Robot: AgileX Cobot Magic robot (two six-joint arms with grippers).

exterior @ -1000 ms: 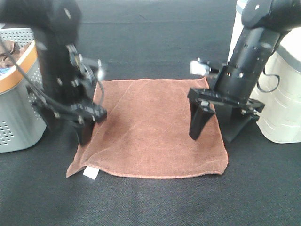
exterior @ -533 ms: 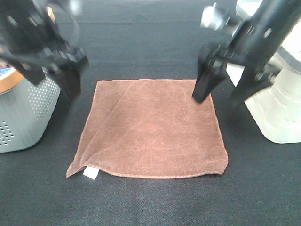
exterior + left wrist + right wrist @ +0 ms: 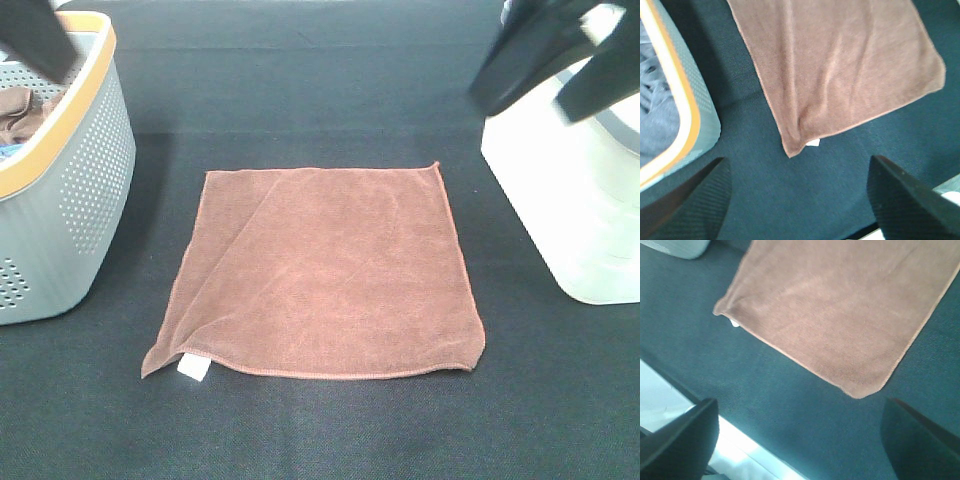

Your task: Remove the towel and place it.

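Towel: the reddish-brown towel (image 3: 322, 273) lies spread flat on the dark table cloth (image 3: 320, 430), roughly in the middle of the scene, between the basket on the left and the white container on the right, touching neither.
Towel shape: roughly square, with a stitched hem; a diagonal crease runs across its far left part and the near left corner is slightly rumpled.
Tag: a small white tag (image 3: 191, 368) sticks out from under the near left corner of the towel.
Basket: a grey perforated basket (image 3: 70, 200) with an orange rim stands at the left edge; some brown fabric shows inside it, too little to identify.
White container: a white ribbed container (image 3: 570, 210) stands at the right edge, well apart from the towel.
Left gripper: the left gripper (image 3: 800, 195) is raised well above the table; its two dark fingers (image 3: 695, 197) are spread wide apart with nothing between them, and the towel's tagged corner lies below the gap.
Right gripper: the right gripper (image 3: 800, 435) is likewise high above the table, its fingers (image 3: 680, 437) wide apart and empty, with a near corner of the towel visible below.
Exterior high view: only blurred dark parts of the arms show at the far left and far right corners.
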